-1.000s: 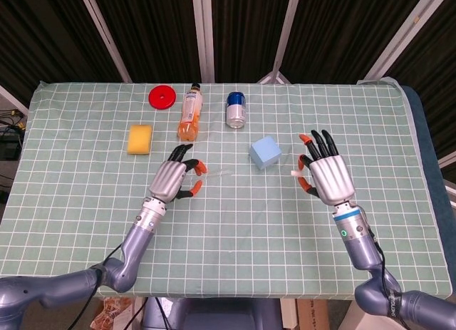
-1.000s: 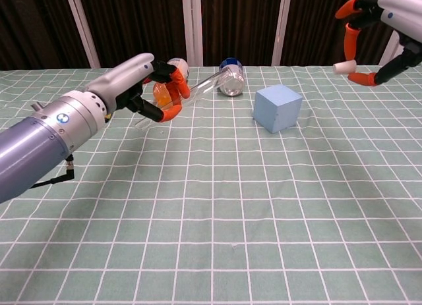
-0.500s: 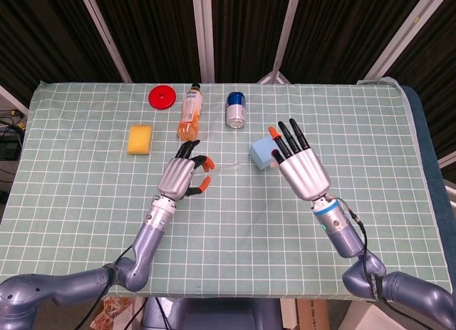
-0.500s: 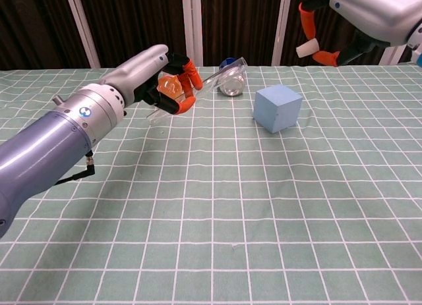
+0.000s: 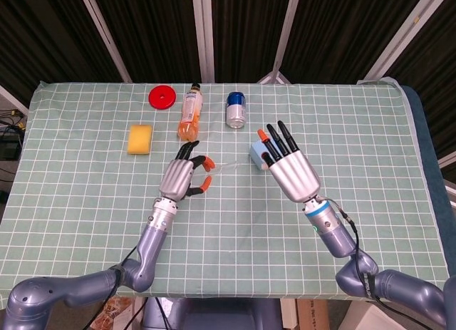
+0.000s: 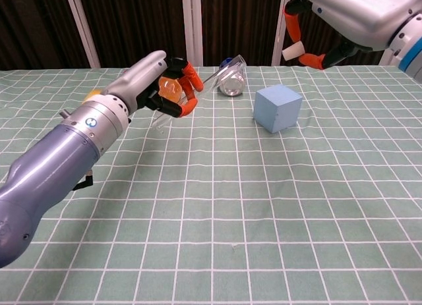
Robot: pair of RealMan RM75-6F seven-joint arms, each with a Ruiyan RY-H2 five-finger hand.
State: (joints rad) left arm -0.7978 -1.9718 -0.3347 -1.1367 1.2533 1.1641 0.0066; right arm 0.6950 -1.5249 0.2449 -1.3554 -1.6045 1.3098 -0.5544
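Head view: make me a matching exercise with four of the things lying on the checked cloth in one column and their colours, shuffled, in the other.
Things:
1. disc
2. sponge
3. cube
4. bottle

Colours:
A. light blue
B. orange
C. red
D. yellow

Pairs: 1-C, 2-D, 3-A, 4-B
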